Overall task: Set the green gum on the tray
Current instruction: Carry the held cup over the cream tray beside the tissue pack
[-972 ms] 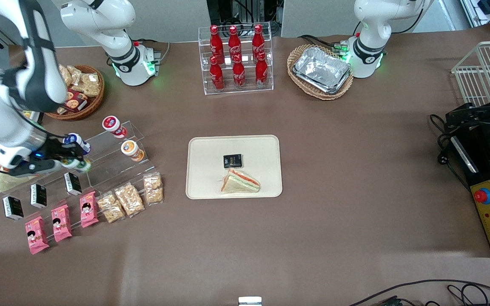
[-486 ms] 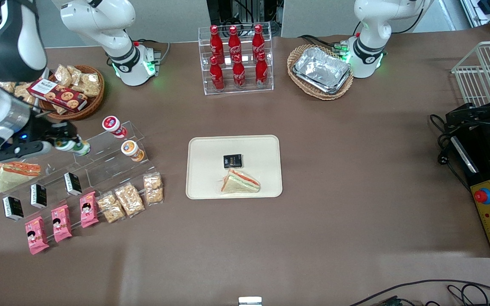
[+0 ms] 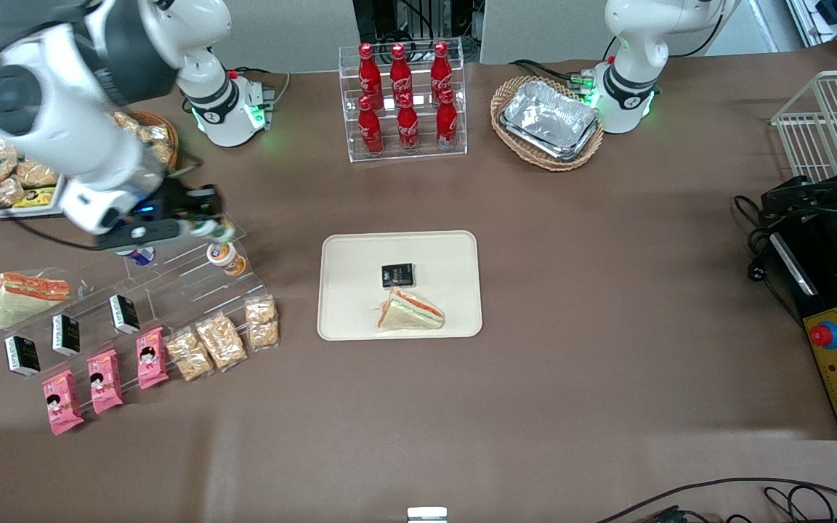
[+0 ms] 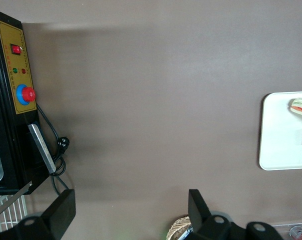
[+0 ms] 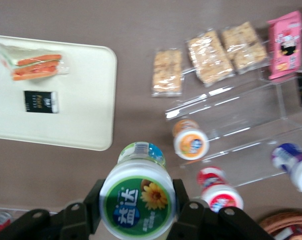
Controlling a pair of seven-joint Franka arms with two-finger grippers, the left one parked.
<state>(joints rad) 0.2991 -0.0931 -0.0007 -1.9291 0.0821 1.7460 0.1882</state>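
Note:
My right gripper (image 3: 204,226) is shut on the green gum (image 3: 216,231), a small white canister with a green label and a green-and-white lid (image 5: 136,202). It holds it in the air above the clear acrylic steps (image 3: 171,283), just above the orange-lidded canister (image 3: 224,258). The cream-beige tray (image 3: 360,254) lies on the table toward the parked arm's end from the gripper. On the tray are a wrapped sandwich (image 3: 411,311) and a small black packet (image 3: 397,274). The tray also shows in the right wrist view (image 5: 86,100).
The blue-lidded canister (image 3: 141,255) and a red-lidded one (image 5: 218,194) sit on the steps. Black boxes (image 3: 124,313), pink packets (image 3: 104,380) and cracker packs (image 3: 221,339) lie on the lower steps. A sandwich (image 3: 26,294), a snack basket (image 3: 157,142), a cola rack (image 3: 404,98) and foil trays (image 3: 549,120) stand around.
My gripper has lifted the green gum off the steps and carried it toward the tray, from over the black boxes to above the orange-lidded canister.

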